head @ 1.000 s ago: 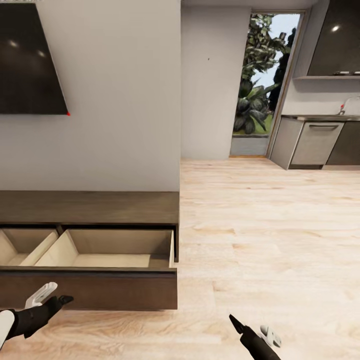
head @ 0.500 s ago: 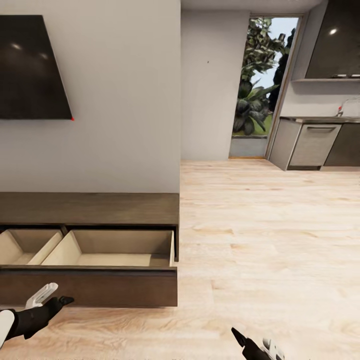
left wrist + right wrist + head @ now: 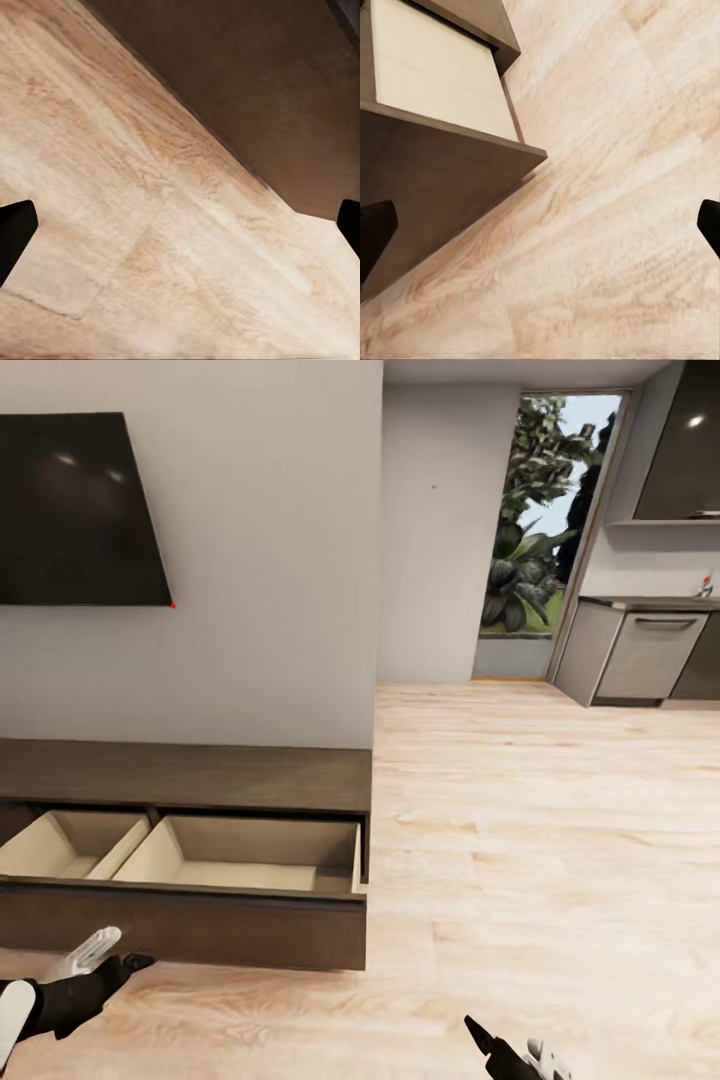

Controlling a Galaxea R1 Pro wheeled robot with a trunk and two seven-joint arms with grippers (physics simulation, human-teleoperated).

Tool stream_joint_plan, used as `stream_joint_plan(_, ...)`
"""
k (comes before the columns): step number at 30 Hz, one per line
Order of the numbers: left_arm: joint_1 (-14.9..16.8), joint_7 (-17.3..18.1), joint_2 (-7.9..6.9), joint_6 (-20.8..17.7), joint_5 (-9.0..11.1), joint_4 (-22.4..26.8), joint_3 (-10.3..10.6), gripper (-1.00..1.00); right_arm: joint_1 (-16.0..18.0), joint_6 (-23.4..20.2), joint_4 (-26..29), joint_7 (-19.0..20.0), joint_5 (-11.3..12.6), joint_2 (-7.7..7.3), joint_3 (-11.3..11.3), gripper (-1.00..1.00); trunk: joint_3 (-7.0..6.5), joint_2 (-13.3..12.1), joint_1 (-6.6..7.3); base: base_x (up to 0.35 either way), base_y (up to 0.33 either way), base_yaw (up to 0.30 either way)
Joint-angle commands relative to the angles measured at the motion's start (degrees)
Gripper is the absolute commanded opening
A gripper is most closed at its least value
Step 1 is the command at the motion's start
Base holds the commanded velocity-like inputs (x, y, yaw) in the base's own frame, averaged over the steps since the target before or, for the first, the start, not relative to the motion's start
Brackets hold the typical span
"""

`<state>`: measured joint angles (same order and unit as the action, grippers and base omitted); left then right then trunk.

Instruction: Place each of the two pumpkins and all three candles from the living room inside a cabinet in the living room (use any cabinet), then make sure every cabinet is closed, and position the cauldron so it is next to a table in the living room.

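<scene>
At lower left of the frame, the cabinet (image 3: 200, 860) stands with its drawer pulled out — the left end effector (image 3: 110, 950) just below its front, the right end effector (image 3: 510, 1045) well apart at bottom right, both spread wide, grasping nothing.

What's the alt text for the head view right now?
A long, low dark wood cabinet stands against a white wall with its drawer pulled open, pale interior empty. Both end effectors, left and right, hang open and empty over light wood floor; a dark screen hangs above.
</scene>
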<state>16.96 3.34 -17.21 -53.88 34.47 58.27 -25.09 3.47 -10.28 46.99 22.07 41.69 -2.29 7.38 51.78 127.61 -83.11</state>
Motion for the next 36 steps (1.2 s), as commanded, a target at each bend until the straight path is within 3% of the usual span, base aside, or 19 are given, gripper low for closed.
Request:
stream_joint_plan(1,0.0,0.0,0.09,0.0,-0.06,0.0,0.01,1.0,0.0,0.13,-0.06,0.0,-0.02,0.0,0.0,1.0,-0.15,-0.41,0.23,-0.297,0.0,0.261)
stream_joint_plan(11,0.0,0.0,0.45,0.0,-0.11,0.05,0.04,1.0,0.03,0.35,-0.15,-0.09,-0.03,0.0,0.0,1.0,-1.57,-4.42,2.42,-0.321,0.0,0.269)
stream_joint_plan(18,0.0,0.0,0.43,0.0,-0.11,0.09,-0.01,1.0,-0.03,0.35,-0.5,-1.98,-0.03,0.05,-0.17,1.0,-1.27,-4.42,2.42,-0.232,0.0,0.271)
stream_joint_plan(36,0.0,0.17,0.19,0.14,0.19,0.16,-0.66,1.0,-0.04,0.35,-0.56,-3.0,-0.11,0.18,-0.6,1.0,-0.51,-4.42,2.42,-0.009,0.0,0.271)
